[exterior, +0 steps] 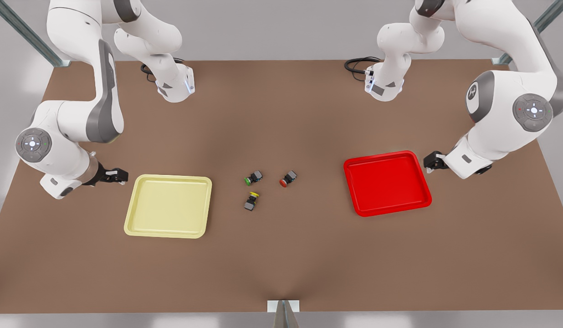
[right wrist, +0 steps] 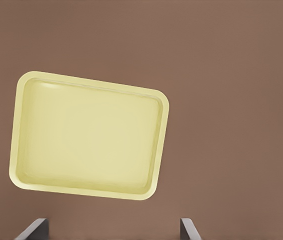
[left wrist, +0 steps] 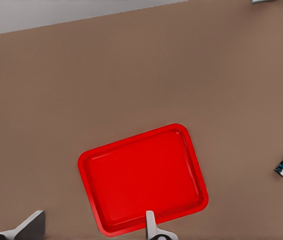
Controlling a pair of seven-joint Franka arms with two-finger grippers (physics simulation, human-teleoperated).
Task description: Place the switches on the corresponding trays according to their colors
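In the front view, three switches lay mid-bench between the trays: green (exterior: pixel 253 177), red (exterior: pixel 288 178) and yellow (exterior: pixel 251 201). The yellow tray (exterior: pixel 168 212) sat at left, the red tray (exterior: pixel 386 182) at right, both empty. The right gripper (exterior: pixel 119 175) hovered beside the yellow tray, the left gripper (exterior: pixel 431 160) beside the red one.

In the left wrist view, the jaws stood open over the red tray (left wrist: pixel 144 180).

In the right wrist view, the jaws stood open near the yellow tray (right wrist: pixel 88 135).

The switches looked light, stiff and tiny; gripping the block body seemed safer than the round cap.
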